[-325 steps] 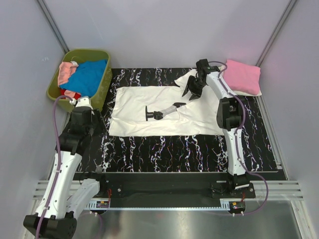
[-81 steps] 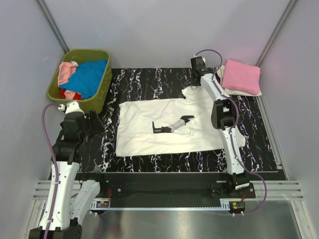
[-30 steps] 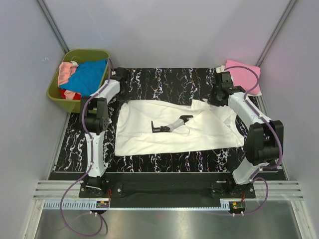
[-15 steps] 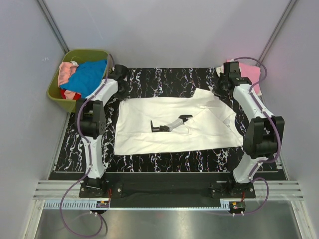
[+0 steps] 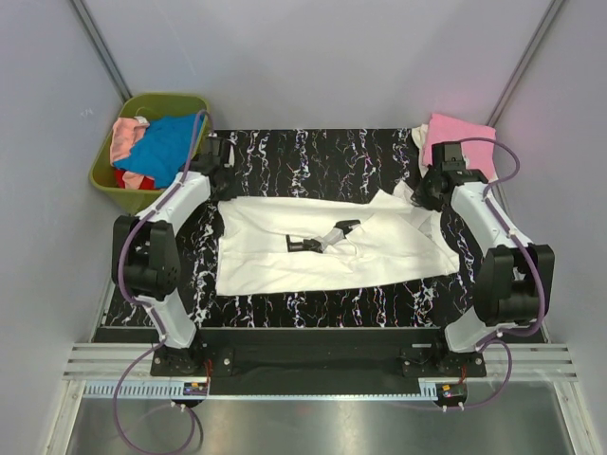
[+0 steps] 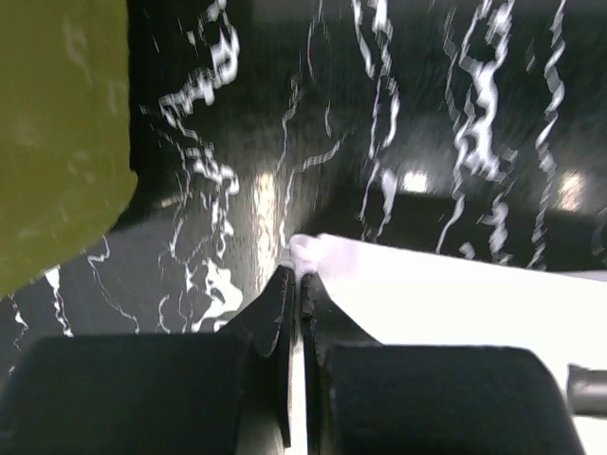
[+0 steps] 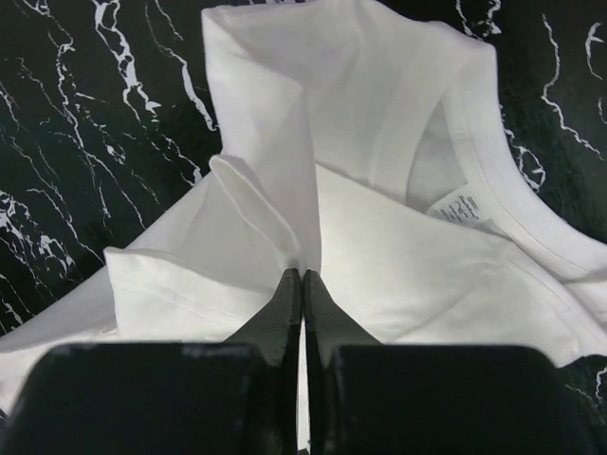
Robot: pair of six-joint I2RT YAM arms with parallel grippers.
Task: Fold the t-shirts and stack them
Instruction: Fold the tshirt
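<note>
From above, the white t-shirt [image 5: 322, 251] lies spread on the marbled surface [image 5: 313, 152] right of the green basket [image 5: 109, 180] (more shirts [image 5: 163, 147] heaped inside). The left end effector [image 6: 300, 284] is clenched on the shirt corner nearest the basket. The right end effector [image 7: 302, 277] pinches a bunched fold by the collar, farthest from the basket, probably to stretch the cloth flat.
</note>
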